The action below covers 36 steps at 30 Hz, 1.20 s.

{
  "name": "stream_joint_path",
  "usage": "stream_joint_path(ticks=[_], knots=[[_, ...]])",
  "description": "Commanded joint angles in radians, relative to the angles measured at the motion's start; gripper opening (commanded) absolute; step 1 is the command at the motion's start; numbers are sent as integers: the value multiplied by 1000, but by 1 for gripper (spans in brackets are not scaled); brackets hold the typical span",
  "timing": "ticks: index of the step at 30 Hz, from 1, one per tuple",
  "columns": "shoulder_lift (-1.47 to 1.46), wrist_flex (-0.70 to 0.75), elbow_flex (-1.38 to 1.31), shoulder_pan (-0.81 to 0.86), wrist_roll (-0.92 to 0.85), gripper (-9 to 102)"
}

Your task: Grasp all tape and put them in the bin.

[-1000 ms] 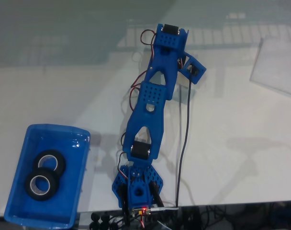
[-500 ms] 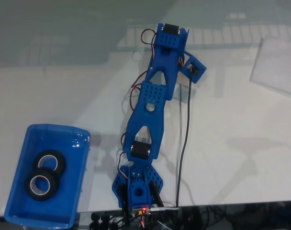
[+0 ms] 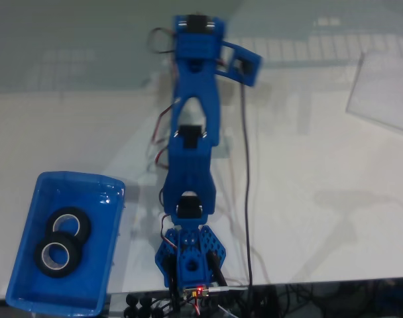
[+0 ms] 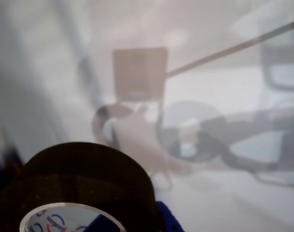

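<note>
The blue bin (image 3: 29, 199) stands at the table's lower left in the fixed view, and two black tape rolls lie in it, one (image 3: 69, 214) overlapping the other (image 3: 74, 252). My blue arm (image 3: 191, 165) reaches up the picture from its base, its far end covering the gripper below. In the blurred wrist view another black tape roll (image 4: 84, 169) with a pale printed core fills the lower left. My gripper (image 4: 137, 217) is shut on that roll, with a blue finger (image 4: 169, 220) against its side.
A clear plastic sheet (image 3: 384, 93) lies at the table's upper right. A black cable (image 3: 244, 179) runs down beside the arm to the base (image 3: 188, 255) at the front edge, where more wires hang.
The arm has swung to the left in the fixed view and now stands straighter up the picture. Both rolls in the bin have stayed put.
</note>
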Motion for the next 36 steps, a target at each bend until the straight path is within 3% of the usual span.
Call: stream_joint_path(ticks=[1,10,23,33,36], knots=[[245,29,106,-190,-57,0],[568,98,397,-738,-204,0],[799,84,713,-1394,-222,0],[790,81,753,-1473,-195,0],[787,83,753,-1463,-187,12]])
